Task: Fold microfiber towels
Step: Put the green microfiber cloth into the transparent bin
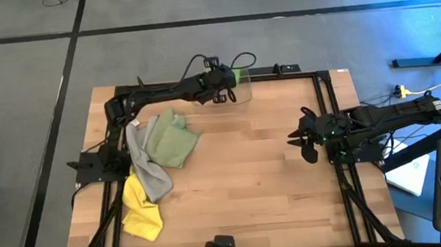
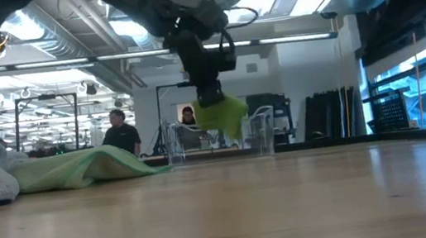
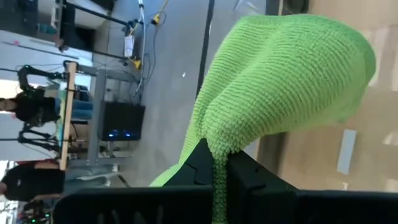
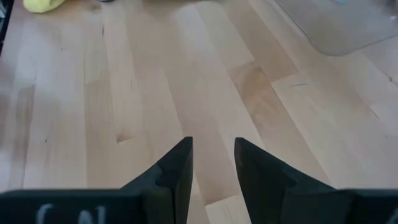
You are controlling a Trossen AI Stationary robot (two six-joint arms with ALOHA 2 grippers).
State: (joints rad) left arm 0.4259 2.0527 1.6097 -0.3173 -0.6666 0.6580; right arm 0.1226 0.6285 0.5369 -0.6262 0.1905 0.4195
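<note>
The bright green towel [image 3: 280,74] is pinched in the closed left claw [image 1: 236,77] above the clear bin [image 1: 223,103]; slippage could spoil its fold. The right claw [image 4: 212,168] is held partly open, empty.

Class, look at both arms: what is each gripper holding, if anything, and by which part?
The left gripper pinches the bright green towel by a bunched fold. The right gripper holds nothing.

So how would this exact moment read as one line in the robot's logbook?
left gripper: shut on bright green towel, over clear plastic bin | right gripper: open, empty, idle at right | sage, grey, yellow towels: unfolded at left
</note>
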